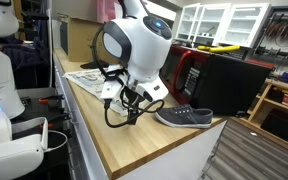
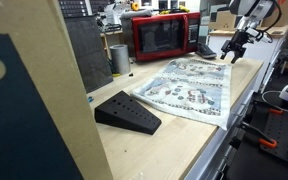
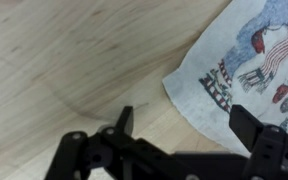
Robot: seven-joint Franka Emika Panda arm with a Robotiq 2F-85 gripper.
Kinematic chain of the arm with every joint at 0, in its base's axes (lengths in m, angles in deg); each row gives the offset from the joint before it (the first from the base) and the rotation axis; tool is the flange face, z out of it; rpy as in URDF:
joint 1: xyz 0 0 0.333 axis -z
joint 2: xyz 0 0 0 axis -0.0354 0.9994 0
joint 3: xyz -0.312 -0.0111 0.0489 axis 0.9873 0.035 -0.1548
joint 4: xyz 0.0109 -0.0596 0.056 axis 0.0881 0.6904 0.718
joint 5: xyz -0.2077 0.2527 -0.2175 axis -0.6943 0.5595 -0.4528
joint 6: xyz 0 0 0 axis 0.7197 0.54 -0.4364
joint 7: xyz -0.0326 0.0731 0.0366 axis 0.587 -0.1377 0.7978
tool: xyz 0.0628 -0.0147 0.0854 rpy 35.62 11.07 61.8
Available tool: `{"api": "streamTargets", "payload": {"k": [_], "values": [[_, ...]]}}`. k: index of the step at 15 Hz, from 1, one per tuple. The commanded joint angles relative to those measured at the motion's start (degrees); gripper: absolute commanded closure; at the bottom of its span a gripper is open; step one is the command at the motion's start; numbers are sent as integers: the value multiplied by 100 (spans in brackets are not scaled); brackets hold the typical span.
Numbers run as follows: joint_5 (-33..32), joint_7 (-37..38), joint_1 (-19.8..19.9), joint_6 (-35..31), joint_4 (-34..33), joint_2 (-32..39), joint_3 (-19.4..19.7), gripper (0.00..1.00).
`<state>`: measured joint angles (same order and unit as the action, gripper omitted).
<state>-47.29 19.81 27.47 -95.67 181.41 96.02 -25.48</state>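
My gripper [image 3: 187, 128] is open and empty, and one of its two black fingers hangs over bare wooden tabletop [image 3: 74, 60], the other over cloth. In the wrist view the rounded edge of a printed cloth [image 3: 246, 60] with colourful figures lies between the fingers, nearer one of them. In both exterior views the gripper [image 1: 129, 103] [image 2: 234, 47] hovers a little above the table. It is near the end of the cloth [image 2: 189, 88] and does not touch it. A dark grey shoe [image 1: 184, 117] lies on the table beside the gripper.
A red and black microwave [image 2: 164, 35] [image 1: 219, 80] stands at the back of the table. A black wedge-shaped object [image 2: 127, 112] lies near the cloth's other end, with a metal cup [image 2: 119, 57] behind it. The table's front edge [image 1: 104, 150] runs close by.
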Motion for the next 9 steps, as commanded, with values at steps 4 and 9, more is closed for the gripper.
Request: {"api": "streamTargets", "payload": {"k": [4, 9], "values": [[-180, 208, 111, 124, -78, 58, -220, 0], [-156, 137, 33, 119, 40, 34, -422, 0]]}}
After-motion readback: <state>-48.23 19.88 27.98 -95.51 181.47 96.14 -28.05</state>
